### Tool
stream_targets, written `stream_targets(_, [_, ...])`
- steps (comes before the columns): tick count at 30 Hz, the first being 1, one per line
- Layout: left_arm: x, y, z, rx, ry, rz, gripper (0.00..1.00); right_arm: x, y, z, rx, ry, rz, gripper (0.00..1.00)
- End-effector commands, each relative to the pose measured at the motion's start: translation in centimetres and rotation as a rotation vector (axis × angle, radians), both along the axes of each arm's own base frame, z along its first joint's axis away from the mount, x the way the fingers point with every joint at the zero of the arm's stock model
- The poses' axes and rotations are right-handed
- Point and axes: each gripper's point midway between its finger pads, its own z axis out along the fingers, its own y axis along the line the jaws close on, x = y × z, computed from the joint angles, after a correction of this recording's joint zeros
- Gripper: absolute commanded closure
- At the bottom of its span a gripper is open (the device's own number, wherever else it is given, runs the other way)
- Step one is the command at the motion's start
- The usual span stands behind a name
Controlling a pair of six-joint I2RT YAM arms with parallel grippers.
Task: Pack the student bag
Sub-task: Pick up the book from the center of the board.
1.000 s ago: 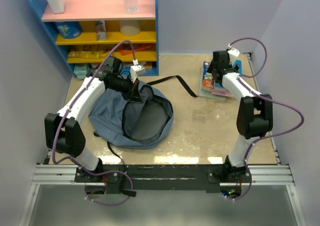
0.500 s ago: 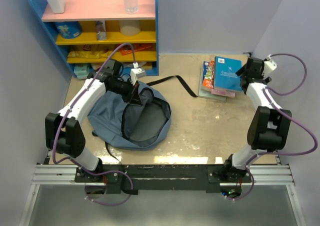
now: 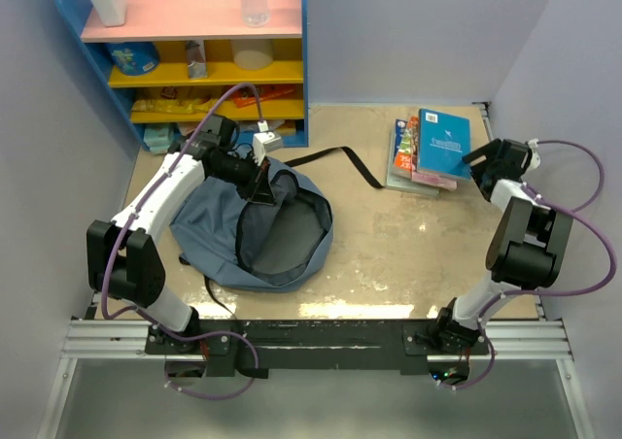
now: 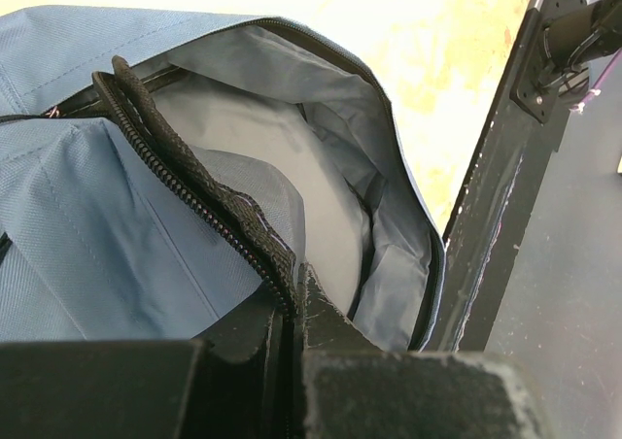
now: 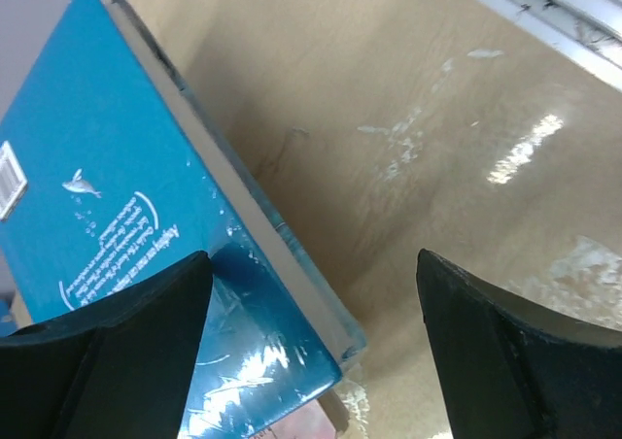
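Jaws of the left gripper [image 4: 287, 308] are clamped on one student bag [image 3: 209, 227]; the right gripper [image 5: 311, 293] is spread wide beside one teal book [image 5: 117, 196] near the table [image 3: 408, 245] right edge.

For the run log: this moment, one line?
left hand shut on slate-blue fabric backpack rim | right hand open beside teal rectangular book

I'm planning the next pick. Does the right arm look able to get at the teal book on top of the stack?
Probably yes. The right arm has its jaws open wide right at the corner of the teal book, and nothing stands in between.
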Motion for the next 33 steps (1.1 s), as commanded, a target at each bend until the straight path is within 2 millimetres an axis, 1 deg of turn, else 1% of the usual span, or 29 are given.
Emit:
stream_targets(1, [-0.1, -0.1, 1.5, -0.045, -0.036, -0.014, 1.00, 1.0, 1.3, 0.5, 0.114, -0.091, 0.039, 0.14])
stream_targets(2, [-0.2, -0.1, 1.4, -0.044, -0.036, -0.015, 1.00, 0.8, 1.8, -0.3, 0.150, -0.087, 0.052, 0.15])
stream_targets(4, [-0.2, 0.0, 1.5, -0.041, -0.039, -0.013, 1.00, 1.0, 2.2, -0.4, 0.178, -0.105, 0.061, 0.17])
stream_targets(5, [-0.2, -0.1, 1.5, -0.041, -0.040, -0.015, 1.00, 0.8, 2.6, -1.0, 0.208, -0.097, 0.065, 0.17])
stream_targets(7, [-0.2, 0.0, 1.6, -0.043, -0.044, -0.015, 1.00, 0.8, 2.9, -1.2, 0.231, -0.115, 0.063, 0.17])
stream_targets(8, [-0.2, 0.0, 1.7, -0.043, -0.045, -0.015, 1.00, 0.5, 3.3, -1.6, 0.263, -0.118, 0.062, 0.17])
stream_targets(12, [-0.1, -0.1, 1.8, -0.047, -0.045, -0.015, 1.00, 0.7, 3.9, -1.8, 0.320, -0.167, 0.064, 0.20])
stream_targets(15, [-0.1, -0.1, 1.8, -0.045, -0.044, -0.014, 1.00, 0.5, 4.1, -2.0, 0.346, -0.185, 0.059, 0.25])
stream_targets(18, [-0.1, -0.1, 1.8, -0.046, -0.038, -0.013, 1.00, 0.3, 4.3, -2.0, 0.367, -0.207, 0.056, 0.35])
stream_targets(19, [-0.1, -0.2, 1.7, -0.048, -0.034, -0.013, 1.00, 0.3, 4.3, -1.7, 0.369, -0.222, 0.056, 0.43])
stream_targets(21, [-0.1, -0.1, 1.7, -0.047, -0.031, -0.011, 1.00, 0.1, 4.2, -1.5, 0.365, -0.237, 0.047, 0.50])
stream_targets(22, [-0.1, -0.2, 1.7, -0.048, -0.028, -0.010, 1.00, 0.1, 4.1, -1.1, 0.356, -0.247, 0.043, 0.57])
stream_targets(24, [-0.2, -0.1, 1.7, -0.048, -0.028, -0.010, 1.00, 0.0, 4.0, -0.8, 0.349, -0.254, 0.040, 0.65])
stream_targets(25, [-0.2, -0.1, 1.7, -0.048, -0.026, -0.009, 1.00, -0.1, 3.9, -0.8, 0.348, -0.256, 0.037, 0.76])
stream_targets(29, [-0.2, -0.1, 1.8, -0.049, -0.029, -0.009, 1.00, -0.5, 3.6, 0.4, 0.326, -0.290, 0.026, 0.96])
stream_targets(30, [-0.3, -0.1, 1.9, -0.050, -0.031, -0.010, 1.00, -0.6, 3.6, 0.7, 0.321, -0.298, 0.023, 0.99])
stream_targets(33, [-0.2, -0.1, 1.9, -0.049, -0.031, -0.007, 1.00, -1.1, 3.3, 1.8, 0.319, -0.335, 0.013, 1.00])
